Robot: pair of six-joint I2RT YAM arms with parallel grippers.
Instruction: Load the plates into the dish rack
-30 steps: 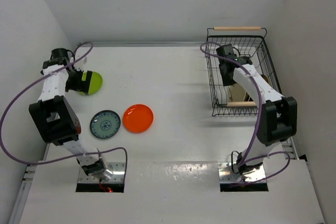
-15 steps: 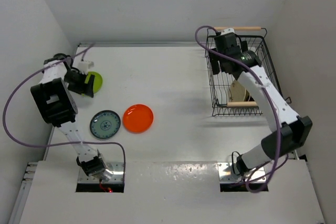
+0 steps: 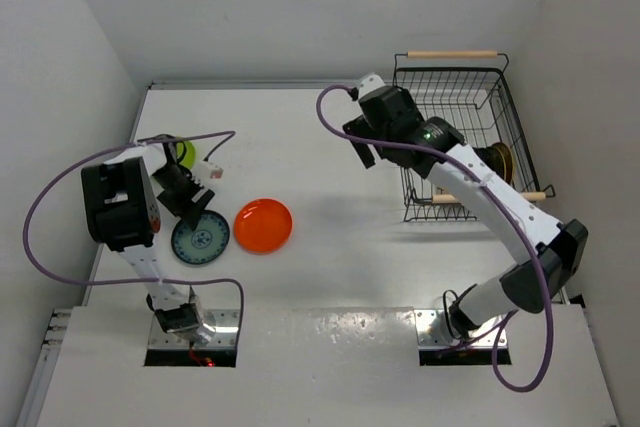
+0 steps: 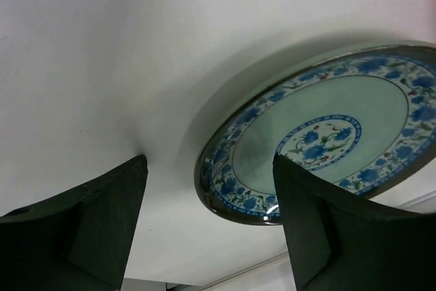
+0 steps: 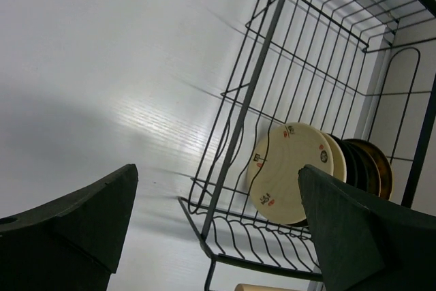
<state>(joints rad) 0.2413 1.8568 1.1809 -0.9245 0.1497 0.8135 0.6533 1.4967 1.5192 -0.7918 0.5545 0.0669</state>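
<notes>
Left hand [image 4: 208, 163] spread wide, holding nothing, low over the table [image 3: 330, 147]. One edge of the teal plate [image 4: 320, 134] shows between its fingers; we cannot tell if they touch.

Right hand [image 5: 218, 172] also wide and empty, outside the dish rack [image 3: 505, 97] on its 9 o'clock side.

Three plates lie flat on the table: the teal one, an orange-red plate [image 3: 263, 225] just beside it at 3 o'clock, and a lime green plate [image 3: 183, 153] at 12 o'clock, partly hidden by the arm.

Rack sits at 2 o'clock. Standing in it are a cream plate [image 5: 283, 168], then a black plate [image 5: 351, 168] and a gold-brown plate [image 5: 376, 175]; exact count unclear.

We judge most of the loading done, three plates left.

Small red and dark marks on the cream plate are unreadable. No brands seen.
</notes>
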